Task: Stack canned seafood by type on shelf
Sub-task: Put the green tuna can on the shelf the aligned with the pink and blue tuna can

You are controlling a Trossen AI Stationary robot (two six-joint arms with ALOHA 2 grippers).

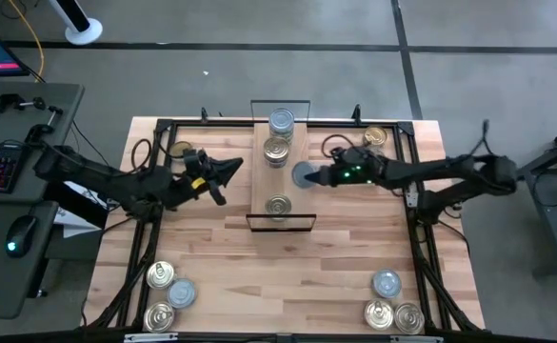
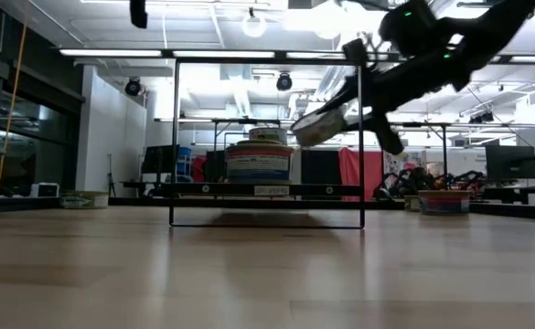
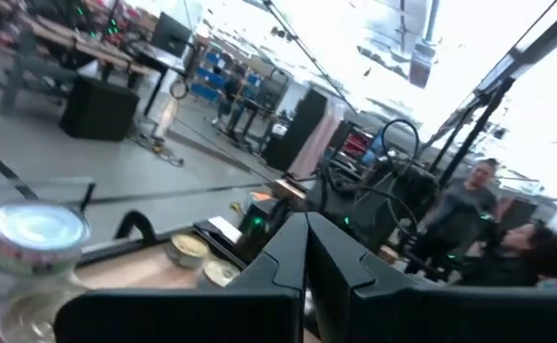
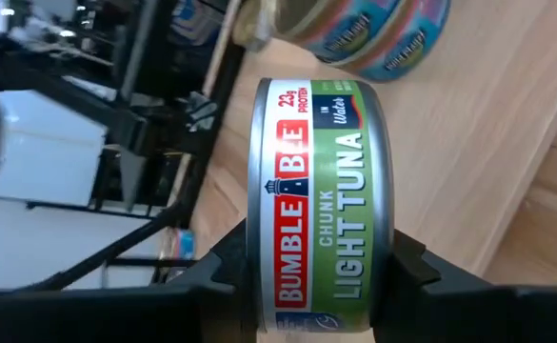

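The shelf (image 1: 280, 176), a light-wood plank with black wire end frames, lies mid-table. On it rest a silver-blue-topped tin (image 1: 281, 121), a gold-topped tin (image 1: 276, 150) and another gold-topped one (image 1: 278, 205). My right gripper (image 1: 308, 175) is shut on a green-labelled tuna tin (image 4: 321, 191) at the shelf's right long edge. In the low view that tin (image 2: 320, 126) hangs above the plank's height. My left gripper (image 1: 230, 169) is shut on nothing, just left of the shelf and clear of the table. My right gripper pinches the tuna tin between its two fingers, one finger (image 4: 223, 272) on each flat end, with the label band (image 4: 321, 276) facing the wrist camera. The fingers reach in from the table's right, slanting slightly down. The tin is tilted and lifted clear of table and shelf.
Three tins (image 1: 169, 293) lie at the near left corner and three more (image 1: 392, 305) at the near right. One gold-topped tin (image 1: 376, 136) sits at the far right and another (image 1: 178, 150) at the far left. A black frame (image 1: 421, 238) borders the table.
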